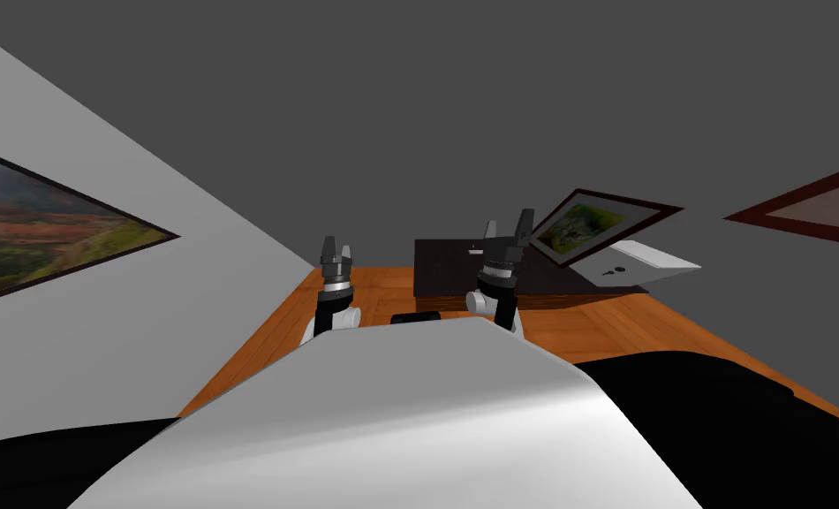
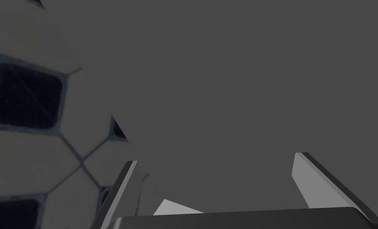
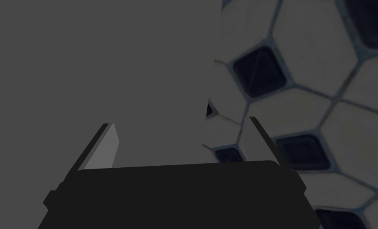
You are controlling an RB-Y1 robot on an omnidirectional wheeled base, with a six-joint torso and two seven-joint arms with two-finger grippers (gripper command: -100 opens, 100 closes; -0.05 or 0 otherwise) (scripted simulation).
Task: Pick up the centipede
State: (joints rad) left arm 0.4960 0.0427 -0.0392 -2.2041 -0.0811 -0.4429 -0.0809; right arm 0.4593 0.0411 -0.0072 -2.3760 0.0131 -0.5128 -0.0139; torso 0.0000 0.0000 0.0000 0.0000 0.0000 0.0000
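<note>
Tiny pale speck on the dark table (image 1: pixel 444 265), just beside my right gripper (image 1: pixel 508 223): possibly the centipede (image 1: pixel 476 251), too small to tell.

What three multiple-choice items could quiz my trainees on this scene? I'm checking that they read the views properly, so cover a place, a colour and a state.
1. Where is the dark table?
A) ahead of the left gripper and right gripper
B) against the left wall
C) lying on its side

2. What colour is the floor?
A) grey
B) orange-brown
C) green

3. How are the two grippers?
A) both shut
B) one shut on a thing
C) both open and empty

Answers:
1 A: the head view shows the table beyond the upright fingers.
2 B: orange-brown wood surrounds the table.
3 C: each wrist view shows its fingers wide apart with nothing between them.
</note>
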